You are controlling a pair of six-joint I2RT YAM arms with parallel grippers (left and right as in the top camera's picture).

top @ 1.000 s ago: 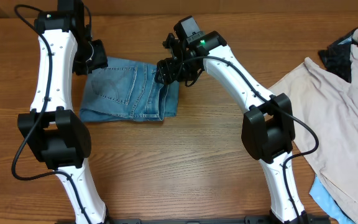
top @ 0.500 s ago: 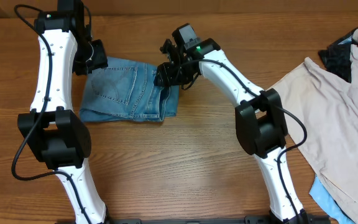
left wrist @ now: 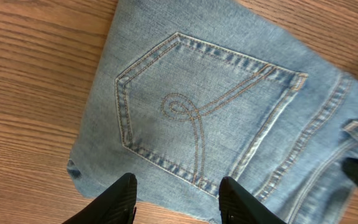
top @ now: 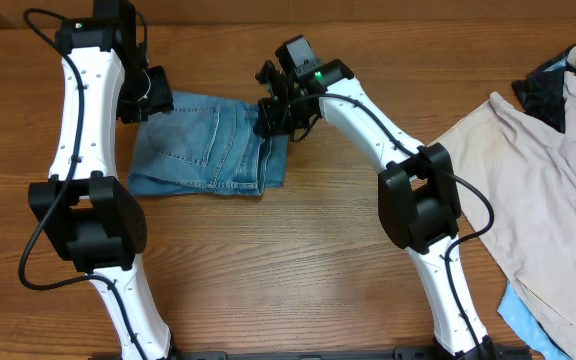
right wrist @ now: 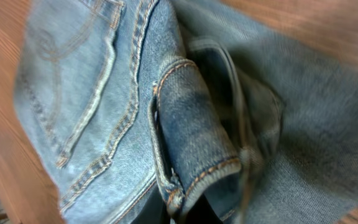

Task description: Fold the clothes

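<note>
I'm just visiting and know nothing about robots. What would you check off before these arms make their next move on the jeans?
1. Jeans folded into a compact bundle: ok.
2. Left hand open, pinching nothing: ok.
3. Right hand free of the cloth: not ok; its fingers are pinching the denim.
4. Waistband lying flat: not ok; it bulges up at the bundle's edge.
5. Beige garment lying apart from the jeans: ok.
</note>
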